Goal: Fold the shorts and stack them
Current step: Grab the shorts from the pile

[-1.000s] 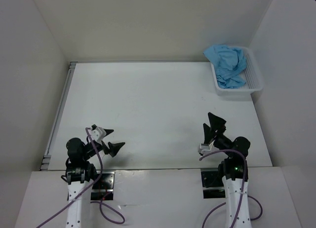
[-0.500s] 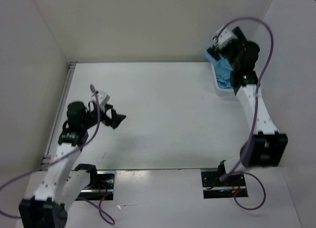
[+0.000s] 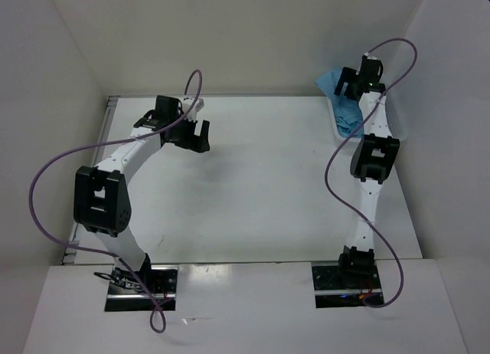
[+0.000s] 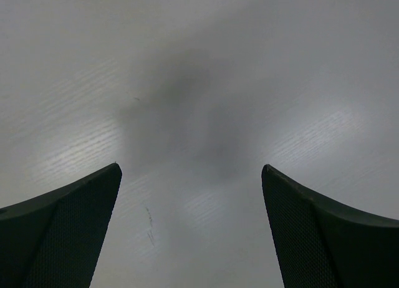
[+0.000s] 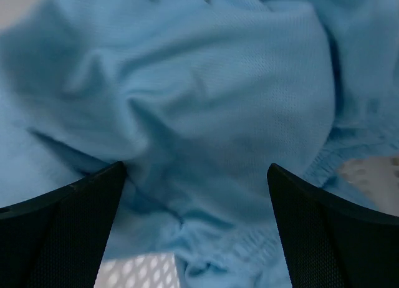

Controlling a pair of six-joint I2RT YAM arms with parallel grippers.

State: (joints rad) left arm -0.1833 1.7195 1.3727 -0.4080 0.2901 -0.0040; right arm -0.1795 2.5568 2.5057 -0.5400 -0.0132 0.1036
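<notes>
We see the shorts (image 3: pixel 347 116) lying in a crumpled blue heap inside the basket (image 5: pixel 142 268), with one fold spilling over the basket's far left edge. The right gripper (image 3: pixel 354 81) hangs directly over the basket, above the far part of the heap, and the right arm reaches up along the basket and covers much of it from above. In the right wrist view the two dark fingers (image 5: pixel 57 233) stand wide apart and released, gripping nothing. The soft blue cloth fills the whole space between and beyond them. It lies very close under the tips, but we cannot tell whether the tips touch it. A gathered seam shows low in the gap between the fingers, and bits of white basket mesh peek out beneath the cloth there and beside the finger on the right side of the view. The left gripper (image 3: pixel 197 142) is well apart from the basket, far off to its left, and it hovers over the table (image 3: pixel 260 185). Its fingers (image 4: pixel 59 238) are spread wide and released too, with only white tabletop and their own soft shadow between them, and none of the shorts near them.
</notes>
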